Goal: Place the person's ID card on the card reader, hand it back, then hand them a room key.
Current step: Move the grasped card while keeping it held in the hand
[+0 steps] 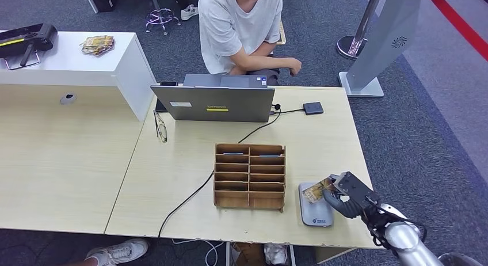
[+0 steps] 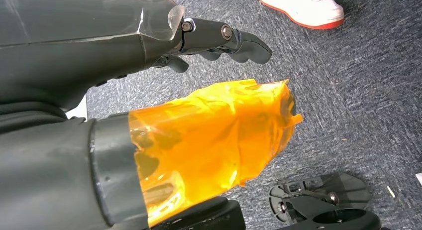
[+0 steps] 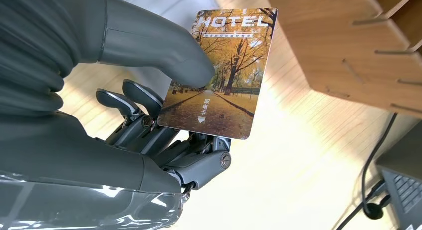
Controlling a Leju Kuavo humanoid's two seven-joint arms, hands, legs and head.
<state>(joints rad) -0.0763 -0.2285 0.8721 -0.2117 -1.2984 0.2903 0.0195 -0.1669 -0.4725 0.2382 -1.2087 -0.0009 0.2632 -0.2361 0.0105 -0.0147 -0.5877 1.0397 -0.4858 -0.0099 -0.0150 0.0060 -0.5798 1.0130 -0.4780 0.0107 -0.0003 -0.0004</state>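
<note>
yellow hotel card (image 3: 219,73) pinched, right hand (image 1: 345,198).

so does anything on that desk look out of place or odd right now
A pair of glasses lies just right of the seam between the two tables, beside the laptop. A black cable trails over the near desk edge. Otherwise it looks tidy: the right hand holds a hotel card over the card reader.

Card (image 3: 224,70) yellow autumn trees; tan wooden rack (image 1: 250,176); grey laptop (image 1: 214,103)
</note>
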